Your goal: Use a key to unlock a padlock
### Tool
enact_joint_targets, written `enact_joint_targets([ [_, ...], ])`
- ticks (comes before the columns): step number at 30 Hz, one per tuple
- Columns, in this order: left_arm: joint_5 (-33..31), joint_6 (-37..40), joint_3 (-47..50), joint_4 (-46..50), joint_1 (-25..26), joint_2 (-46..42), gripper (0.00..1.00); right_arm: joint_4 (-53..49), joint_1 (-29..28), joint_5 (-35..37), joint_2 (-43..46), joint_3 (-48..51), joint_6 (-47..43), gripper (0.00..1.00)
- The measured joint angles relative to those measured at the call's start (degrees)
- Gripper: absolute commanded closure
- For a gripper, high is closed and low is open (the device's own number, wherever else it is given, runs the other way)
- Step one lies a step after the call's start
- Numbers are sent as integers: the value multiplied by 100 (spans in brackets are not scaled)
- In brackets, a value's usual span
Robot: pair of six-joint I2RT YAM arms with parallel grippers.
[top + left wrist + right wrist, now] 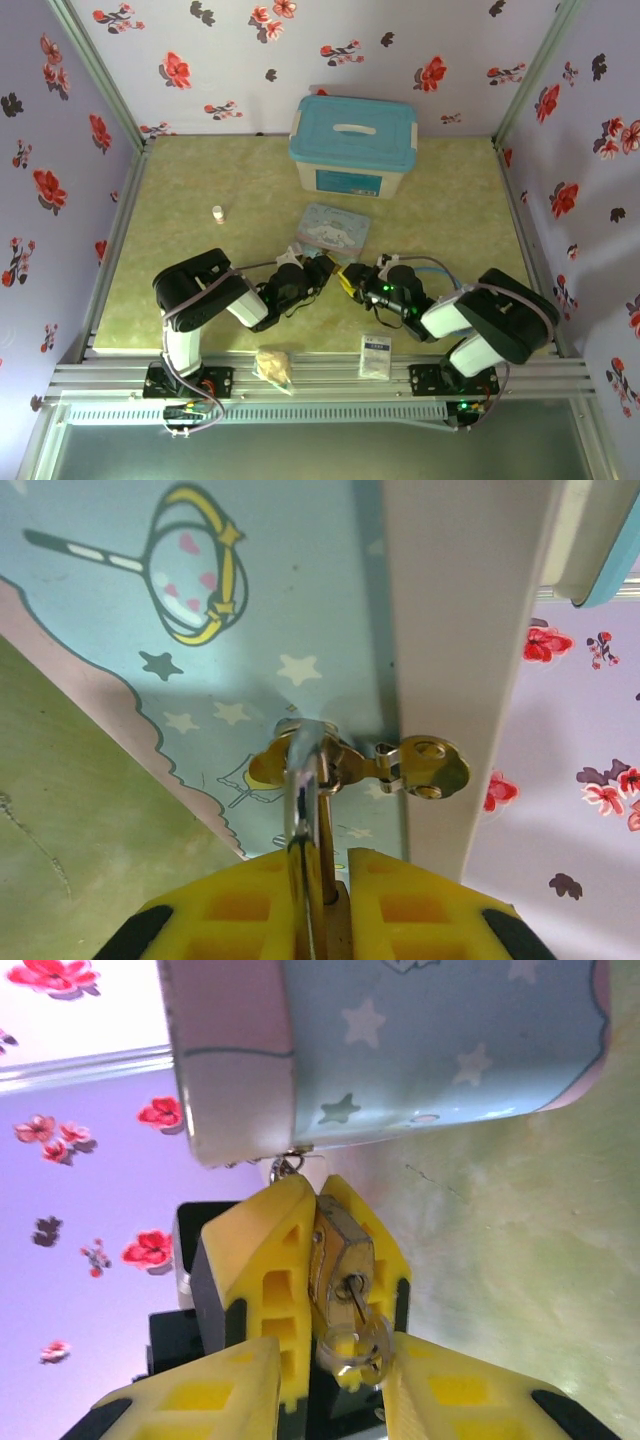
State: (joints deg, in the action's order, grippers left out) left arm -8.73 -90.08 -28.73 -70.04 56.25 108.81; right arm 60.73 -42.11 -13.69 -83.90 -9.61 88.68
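Note:
The brass padlock (343, 1252) is clamped between the yellow fingers (260, 1260) of my left gripper (325, 272), which is shut on it. Its silver shackle (303, 780) runs up to the brass hasp (425, 766) on the pastel cartoon tin (333, 228). The small key (352, 1298) sits in the keyhole, its head and clear ring (358, 1348) hanging out. My right gripper (335, 1400) faces the padlock from the right, its jaws apart on either side of the key's head without pinching it. In the top view it (355, 280) meets the left gripper just in front of the tin.
A white box with a blue lid (352, 145) stands behind the tin. A small white bottle (218, 214) is at the left. A white packet (376, 355) and a tan crumpled lump (273, 365) lie at the near edge. Flowered walls close in three sides.

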Motion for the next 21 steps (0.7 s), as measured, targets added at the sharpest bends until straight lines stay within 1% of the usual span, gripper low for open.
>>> enact_joint_targets([
  [4,2,0,31,-4,0,-2,100,-1250,0,44,907,-33,-341,69],
  [6,17,0,55,0,0,-2,100,-2090,0,136,1453,-151,-625,67],
  [9,39,0,68,0,0,-2,100,-2844,55,192,1919,-308,-933,67],
  [10,42,0,68,-2,0,-2,100,-2986,81,195,1965,-343,-1001,68],
  [12,42,0,68,0,0,-2,100,-3180,131,188,1906,-380,-1095,72],
  [16,44,0,68,-2,0,-2,100,-3224,151,140,1508,-380,-1134,78],
  [21,48,0,72,0,0,-35,100,-3136,151,85,1292,-387,-1143,79],
])
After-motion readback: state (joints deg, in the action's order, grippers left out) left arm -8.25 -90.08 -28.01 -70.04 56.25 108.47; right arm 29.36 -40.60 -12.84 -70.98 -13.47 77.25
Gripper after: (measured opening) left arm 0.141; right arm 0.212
